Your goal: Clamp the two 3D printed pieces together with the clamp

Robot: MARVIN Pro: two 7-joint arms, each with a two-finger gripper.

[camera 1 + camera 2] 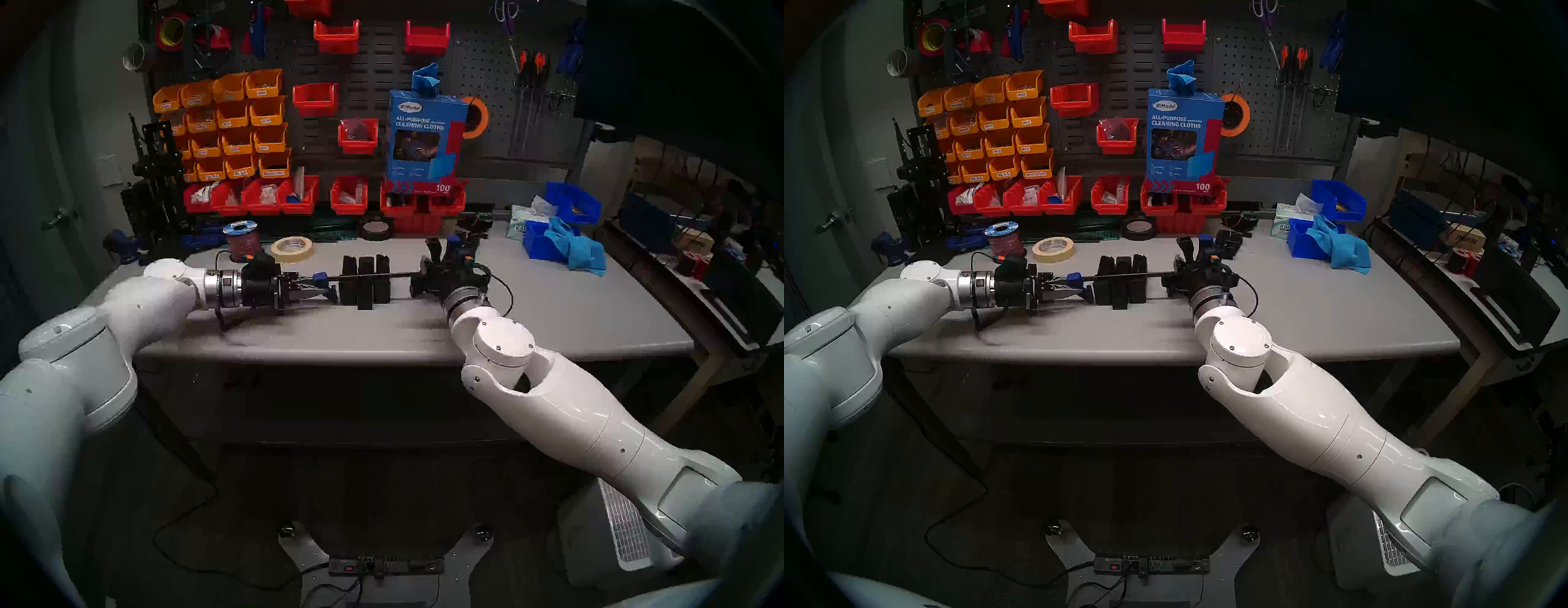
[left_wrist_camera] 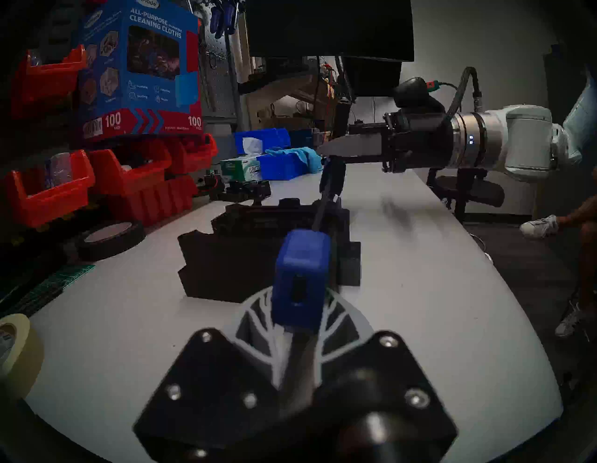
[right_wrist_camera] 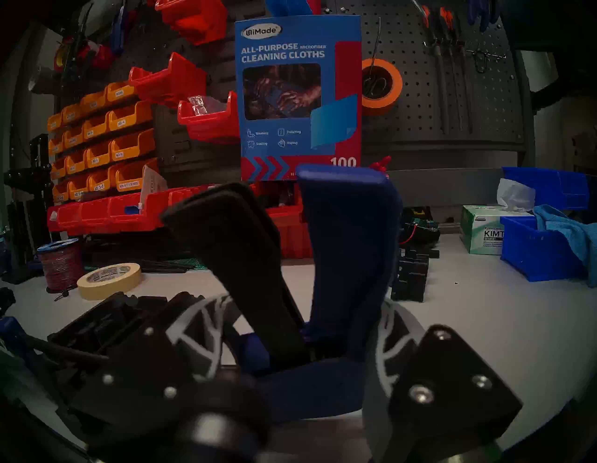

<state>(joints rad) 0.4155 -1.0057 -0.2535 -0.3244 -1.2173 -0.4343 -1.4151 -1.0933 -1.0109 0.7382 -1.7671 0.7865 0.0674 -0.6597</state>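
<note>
Over the grey bench [image 1: 551, 305] I've got both arms level, left gripper [image 1: 326, 293] pinching the clamp [image 1: 382, 277] bar's blue end, right gripper [image 3: 300, 339] squeezing its handle, bar crossing the three 3D printed pieces [image 1: 365, 282].

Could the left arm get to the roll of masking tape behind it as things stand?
Probably not right away. The masking tape lies in the open on the table, close behind the left gripper, but its jaws are shut on the fixed end of the clamp, so it would have to let go first.

In the left wrist view, the clamp [image 2: 302, 278] bar's far stretch is visible over the 3D printed pieces [image 2: 258, 255].
</note>
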